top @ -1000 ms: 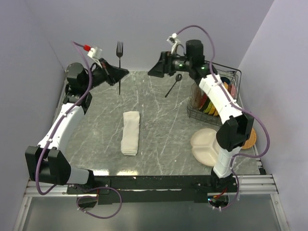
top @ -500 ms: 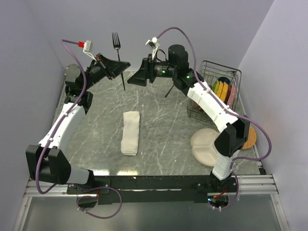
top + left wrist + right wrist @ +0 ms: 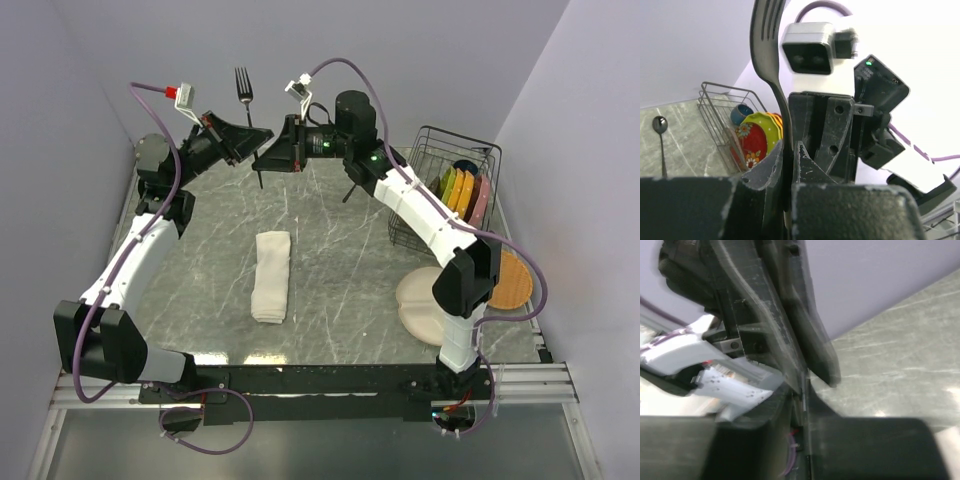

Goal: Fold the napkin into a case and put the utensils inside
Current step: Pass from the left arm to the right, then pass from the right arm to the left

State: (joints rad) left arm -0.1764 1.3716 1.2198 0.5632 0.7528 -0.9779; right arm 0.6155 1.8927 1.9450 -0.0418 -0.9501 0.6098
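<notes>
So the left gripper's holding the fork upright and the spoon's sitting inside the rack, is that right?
Not quite. The left gripper does hold the fork upright, but the spoon isn't inside the rack. It lies on the table beside the rack, as the left wrist view shows.

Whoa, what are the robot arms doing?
The left gripper holds the fork upright in the air, prongs up. The right gripper seems to pinch the fork's handle too, so it looks like a handover. The napkin lies folded into a long strip on the table, and the spoon lies at the far side, untouched.
</notes>
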